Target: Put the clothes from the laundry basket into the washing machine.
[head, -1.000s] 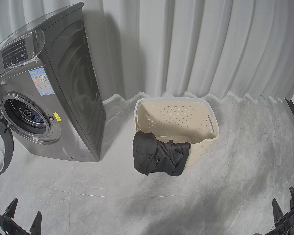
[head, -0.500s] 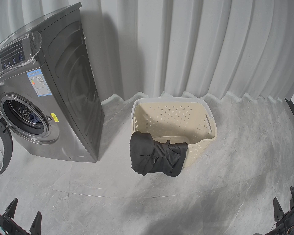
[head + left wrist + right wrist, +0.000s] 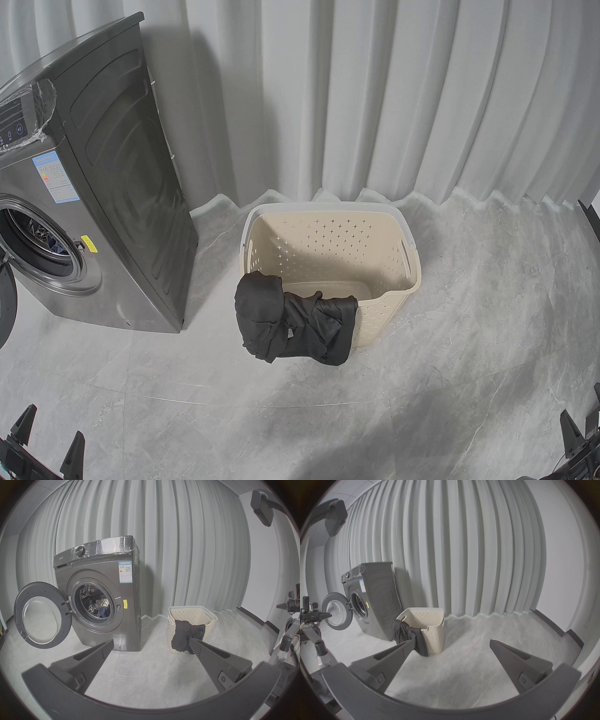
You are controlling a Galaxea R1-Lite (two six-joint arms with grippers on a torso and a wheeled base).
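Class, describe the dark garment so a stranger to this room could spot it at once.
Start at the grey washing machine by the white curtain. Beside it on the floor stands a cream laundry basket. The garment is the black bundle draped over the basket's near rim, hanging down outside, the one dark thing against its pale plastic.

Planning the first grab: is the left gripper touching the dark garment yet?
Apart. The head view shows bare floor between the left gripper and the dark garment hanging over the laundry basket rim.
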